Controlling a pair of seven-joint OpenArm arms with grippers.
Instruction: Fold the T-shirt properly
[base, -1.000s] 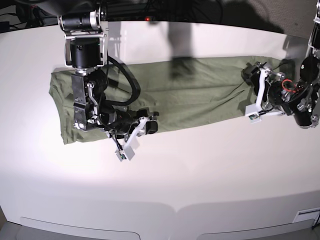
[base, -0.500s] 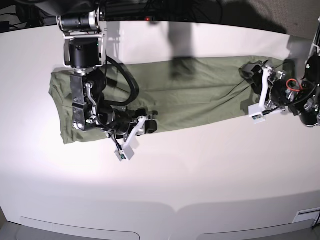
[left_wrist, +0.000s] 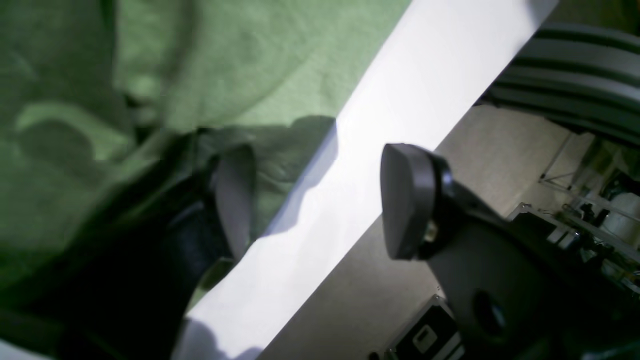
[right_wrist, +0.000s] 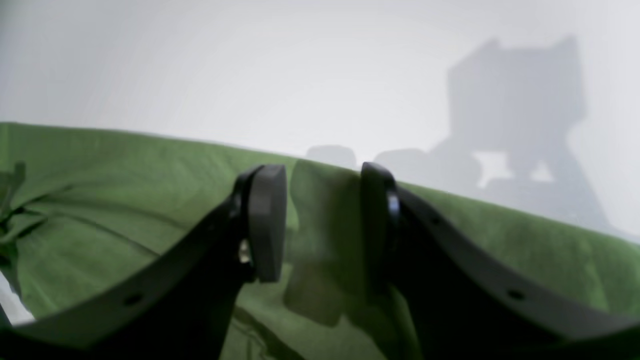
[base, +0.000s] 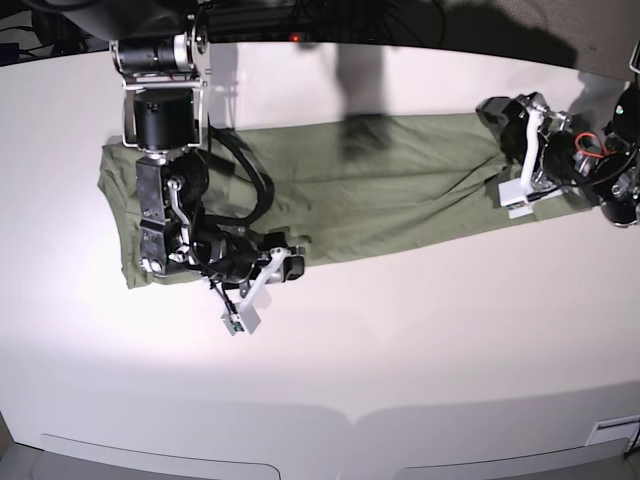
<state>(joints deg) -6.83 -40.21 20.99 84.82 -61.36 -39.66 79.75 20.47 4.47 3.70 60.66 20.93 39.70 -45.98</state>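
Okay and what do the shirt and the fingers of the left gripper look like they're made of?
Shirt: soft matte knit, probably cotton, judging by its fuzzy surface and rounded creases.
Left gripper fingers: the dark tips look matte, perhaps rubber or plastic; blur leaves that open. In the base view, a smooth white part looks like plastic or painted metal.
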